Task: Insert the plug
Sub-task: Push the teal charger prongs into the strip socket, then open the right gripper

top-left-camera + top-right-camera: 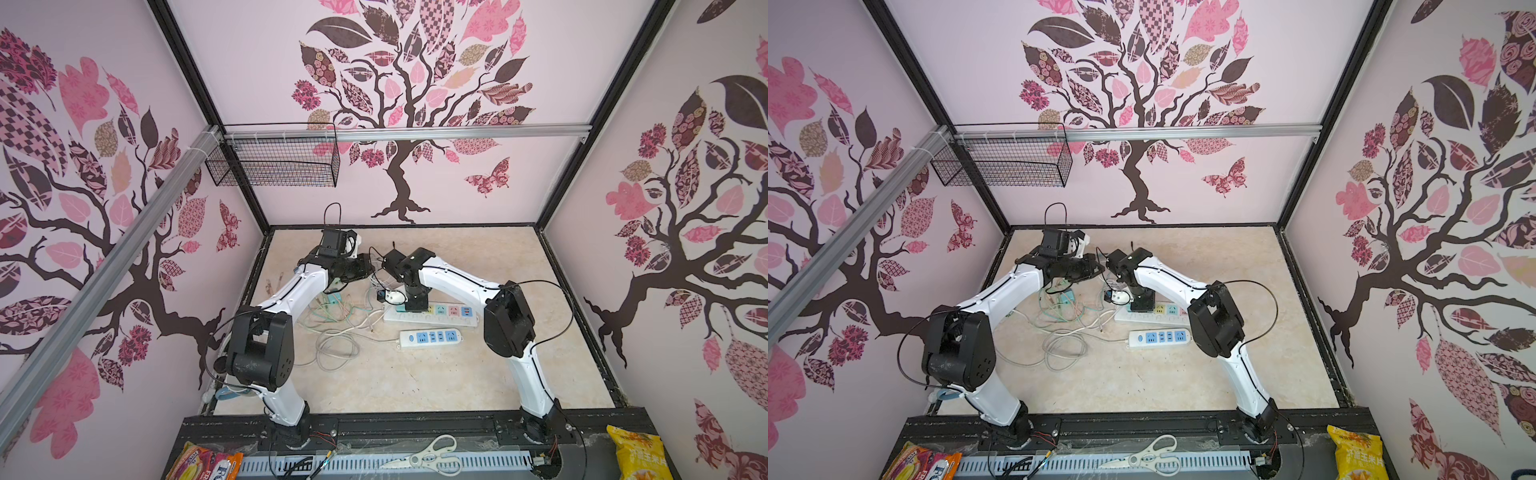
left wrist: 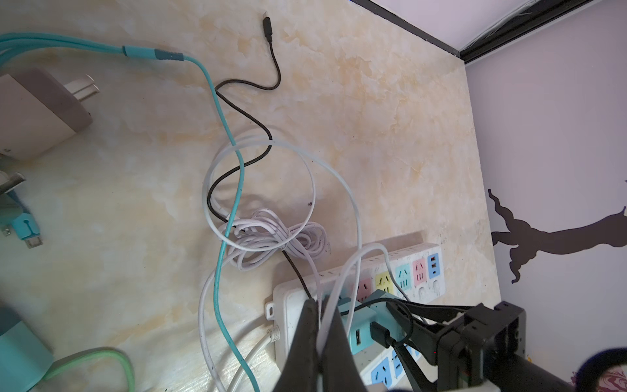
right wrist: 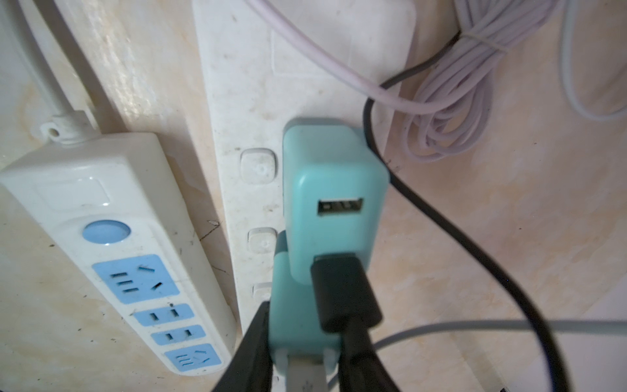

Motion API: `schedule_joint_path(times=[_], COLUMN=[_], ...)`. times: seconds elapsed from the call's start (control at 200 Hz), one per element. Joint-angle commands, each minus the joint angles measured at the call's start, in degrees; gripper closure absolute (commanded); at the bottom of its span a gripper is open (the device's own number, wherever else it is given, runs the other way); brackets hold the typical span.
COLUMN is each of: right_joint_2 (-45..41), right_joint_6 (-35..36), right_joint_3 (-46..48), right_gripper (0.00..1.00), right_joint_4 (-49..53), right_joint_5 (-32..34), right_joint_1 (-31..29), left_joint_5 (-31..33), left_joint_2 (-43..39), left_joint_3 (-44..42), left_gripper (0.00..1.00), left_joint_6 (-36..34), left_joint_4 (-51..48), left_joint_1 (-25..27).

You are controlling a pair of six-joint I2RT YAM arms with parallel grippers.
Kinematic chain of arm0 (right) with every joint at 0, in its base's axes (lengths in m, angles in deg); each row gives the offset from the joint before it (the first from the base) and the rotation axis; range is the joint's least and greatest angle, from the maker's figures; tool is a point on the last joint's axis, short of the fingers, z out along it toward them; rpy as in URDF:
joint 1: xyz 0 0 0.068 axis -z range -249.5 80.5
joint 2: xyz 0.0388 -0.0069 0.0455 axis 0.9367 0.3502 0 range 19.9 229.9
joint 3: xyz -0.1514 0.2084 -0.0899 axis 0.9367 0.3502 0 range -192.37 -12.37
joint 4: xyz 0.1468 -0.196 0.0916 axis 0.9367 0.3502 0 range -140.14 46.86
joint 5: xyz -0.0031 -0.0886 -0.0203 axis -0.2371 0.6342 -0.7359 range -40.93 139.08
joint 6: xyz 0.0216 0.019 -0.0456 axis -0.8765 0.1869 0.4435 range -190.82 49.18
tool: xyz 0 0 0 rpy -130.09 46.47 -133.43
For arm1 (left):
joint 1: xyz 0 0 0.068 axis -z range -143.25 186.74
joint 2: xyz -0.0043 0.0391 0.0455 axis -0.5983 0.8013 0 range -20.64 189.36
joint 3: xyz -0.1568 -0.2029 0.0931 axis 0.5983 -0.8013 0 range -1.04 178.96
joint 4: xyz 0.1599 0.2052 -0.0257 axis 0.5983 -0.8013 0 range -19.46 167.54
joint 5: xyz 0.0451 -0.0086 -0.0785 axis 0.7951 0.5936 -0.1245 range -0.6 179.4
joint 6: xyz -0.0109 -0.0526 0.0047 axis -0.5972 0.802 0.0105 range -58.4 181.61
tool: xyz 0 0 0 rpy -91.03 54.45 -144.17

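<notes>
The teal plug (image 3: 305, 315) sat at the left end of the farther white power strip (image 3: 237, 101), a little right of centre on the table (image 1: 415, 382). My right gripper (image 3: 307, 331) was pinching it by its sides, jaws drawn in against the body. No camera showed me its prongs, so I could not tell whether they were in a socket, resting on the strip's face, or half home. Hard against the plug stood a teal charger (image 3: 336, 190) with one free USB port showing. A black USB lead (image 3: 342, 292) was plugged in just below that port, and the lead ran down across my right jaw.

Just left of the plug, my left gripper (image 2: 322, 305) was pressed together on a flat white cable (image 2: 356, 210), which I judged to be the plug's own. The second strip (image 1: 430, 336), the one with blue sockets, lay nearer to me, and a tangle of cords (image 1: 332, 316) spread to the left.

My worries from here:
- **Blind push:** with the prongs hidden, pushing down on a tilted plug could jam or bend them against the socket face.
- **Crowding:** the charger sat so close that the plug might ride up on its edge or lever it loose.
- **Black lead:** it could snag on my jaw and drag the charger.
- **White cable:** any tension from my left hand would pull the plug sideways.
- **Loose strip:** nothing I could see pinned it down, so an off-axis push would likely skate it along the table
</notes>
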Motion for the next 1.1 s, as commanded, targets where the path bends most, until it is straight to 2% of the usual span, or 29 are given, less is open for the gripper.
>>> schedule_joint_path(times=[0.0, 0.2, 0.385, 0.57, 0.74, 0.95, 0.975, 1.065, 1.095], right_joint_2=[7.9, 11.9, 7.8, 8.0, 6.3, -3.3, -5.0, -12.0, -14.9], right_joint_6=[0.0, -0.3, 2.3, 3.4, 3.1, 3.2, 3.1, 3.5, 4.0], right_joint_3=[-0.8, -4.6, -1.8, 0.1, 0.0, 2.4, 3.4, 8.6, 10.8], right_gripper=[0.92, 0.81, 0.82, 0.80, 0.68, 0.55, 0.51, 0.26, 0.03], right_joint_4=[2.3, 1.7, -1.4, -2.7, -4.4, -9.2, -10.8, -16.4, -18.4], right_joint_5=[-1.9, -1.7, -4.0, -3.9, -3.6, -3.3, -3.2, -5.0, -6.0], right_joint_1=[-0.4, -0.6, -0.6, -0.2, -0.2, -0.2, -0.2, -0.2, -0.2], left_joint_5=[-0.3, -0.5, -0.9, -0.7, -0.6, 0.4, 0.8, 2.0, 2.2], left_joint_2=[-0.8, -0.6, 0.1, -0.1, 0.2, -0.1, -0.1, -0.2, -0.2], left_joint_3=[-1.6, -1.4, -1.2, -1.4, -1.1, -0.4, -0.2, 0.5, 0.7], left_gripper=[1.00, 1.00, 1.00, 1.00, 1.00, 1.00, 1.00, 1.00, 1.00], left_joint_6=[-0.2, -0.3, -0.2, -0.3, -0.4, -1.2, -1.6, -3.1, -3.1], left_joint_4=[1.6, 1.2, 1.2, 1.0, 0.7, -0.4, -0.7, -1.5, -1.2], left_joint_1=[-0.4, -0.4, -0.4, -0.4, -0.4, -0.4, -0.5, -0.6, -0.8])
